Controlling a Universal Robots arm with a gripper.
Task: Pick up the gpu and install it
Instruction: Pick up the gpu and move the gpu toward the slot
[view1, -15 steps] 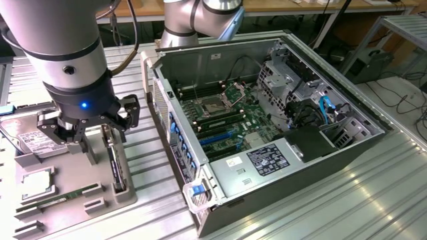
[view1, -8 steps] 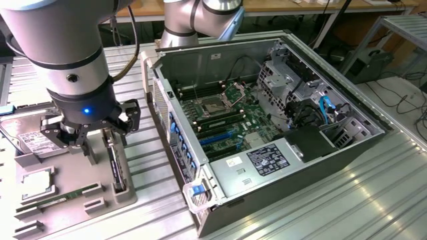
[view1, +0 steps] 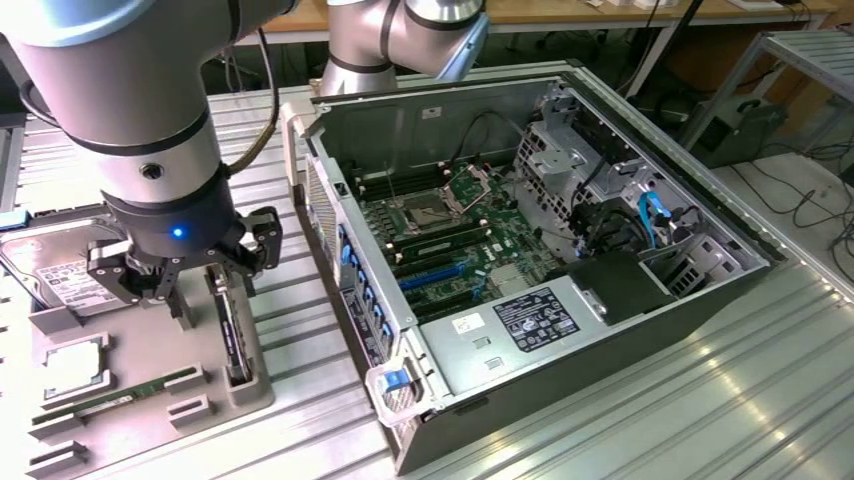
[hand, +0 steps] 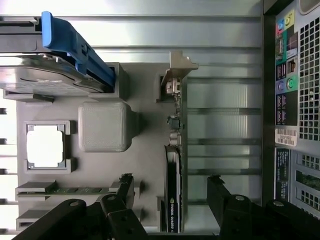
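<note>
Black gpu (hand: 173, 165) on edge in the grey tray (hand: 145, 150), below my pincer (hand: 170, 181), whose jaws stand apart on either side of it.
Light, stiff but fragile, I judge: the flat faces at the dark cooler look the safest hold, clear of the bare components.

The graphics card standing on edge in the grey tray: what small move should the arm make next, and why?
Probably a short, straight descent. The end effector is open, its fingers set either side of the gpu, which stands on edge in the grey tray. They look clear of the card, so lowering should bring them alongside it.
</note>
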